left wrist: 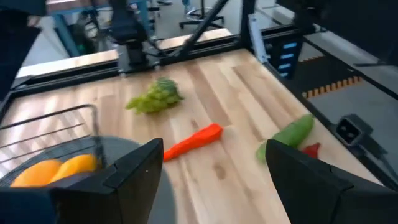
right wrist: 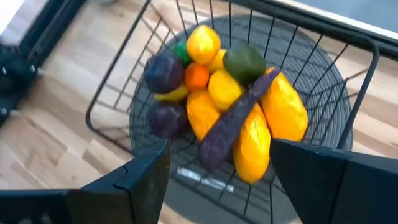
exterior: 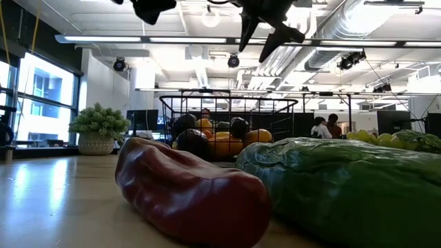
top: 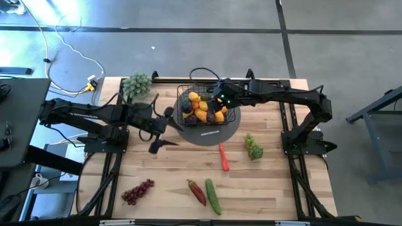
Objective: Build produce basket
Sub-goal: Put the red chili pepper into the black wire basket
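Note:
The black wire-mesh basket [top: 200,105] stands on a grey round disc [top: 217,133] at the table's far middle. It holds a pile of produce [right wrist: 230,102]: lemons, mangoes, dark plums, an avocado and a purple aubergine [right wrist: 233,118] lying across the top. My right gripper [top: 220,100] hovers open above the basket, its fingers [right wrist: 146,177] wide apart over the pile and touching nothing. My left gripper [top: 164,130] hangs open just left of the disc and is empty [left wrist: 214,162]. On the table lie green grapes [top: 253,147], an orange-red carrot [top: 223,157], purple grapes [top: 138,191], a red pepper [top: 196,191] and a cucumber [top: 213,196].
A pale green leafy bunch [top: 136,86] sits at the table's far left corner. In the low view the red pepper [exterior: 186,189] and the cucumber [exterior: 344,186] fill the foreground in front of the basket [exterior: 227,127]. Bare wood lies along the table's left side and near right.

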Available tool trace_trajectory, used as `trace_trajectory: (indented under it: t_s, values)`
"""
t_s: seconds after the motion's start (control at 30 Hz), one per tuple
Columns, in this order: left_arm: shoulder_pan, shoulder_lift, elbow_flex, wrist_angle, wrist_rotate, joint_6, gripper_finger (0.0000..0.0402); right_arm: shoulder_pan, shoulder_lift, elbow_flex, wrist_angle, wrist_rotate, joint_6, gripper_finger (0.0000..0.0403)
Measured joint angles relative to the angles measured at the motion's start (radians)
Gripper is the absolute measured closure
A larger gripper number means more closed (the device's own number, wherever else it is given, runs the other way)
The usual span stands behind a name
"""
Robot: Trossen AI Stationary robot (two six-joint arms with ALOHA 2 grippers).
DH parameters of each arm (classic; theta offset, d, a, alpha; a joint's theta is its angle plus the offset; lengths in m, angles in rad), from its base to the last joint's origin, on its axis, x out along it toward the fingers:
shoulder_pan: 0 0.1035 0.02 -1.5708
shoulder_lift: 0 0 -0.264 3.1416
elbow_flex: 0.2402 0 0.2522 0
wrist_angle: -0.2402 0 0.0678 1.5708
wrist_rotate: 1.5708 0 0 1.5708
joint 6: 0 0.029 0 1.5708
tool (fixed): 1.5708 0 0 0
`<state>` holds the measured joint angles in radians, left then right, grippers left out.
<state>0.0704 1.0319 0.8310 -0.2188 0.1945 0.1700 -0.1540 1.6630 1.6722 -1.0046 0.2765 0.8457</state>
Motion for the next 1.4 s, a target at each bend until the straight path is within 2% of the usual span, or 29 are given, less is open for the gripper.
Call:
trace_trajectory:
  t_s: [0.4, 0.53, 0.77, 1.03, 1.4]
  values:
    - [-0.237, 0.105, 0.071, 0.013, -0.173, -0.065, 0.0131, 0.081, 0.000, 0.000, -0.029, 0.006, -0.009, 0.0146]
    - [-0.283, 0.173, 0.077, 0.051, -0.191, -0.077, 0.0131, 0.091, 0.000, 0.000, -0.030, 0.019, -0.004, 0.0146]
    - [-0.335, 0.309, 0.078, 0.149, -0.181, -0.040, 0.0131, 0.091, 0.000, 0.000, -0.033, 0.020, 0.046, 0.0146]
    - [-0.349, 0.414, 0.078, 0.173, -0.048, -0.015, 0.0131, 0.091, 0.000, -0.002, -0.038, 0.049, 0.125, 0.0146]
    - [-0.361, 0.543, 0.077, 0.225, -0.037, 0.025, 0.0131, 0.092, 0.000, -0.002, -0.045, 0.056, 0.207, 0.0146]
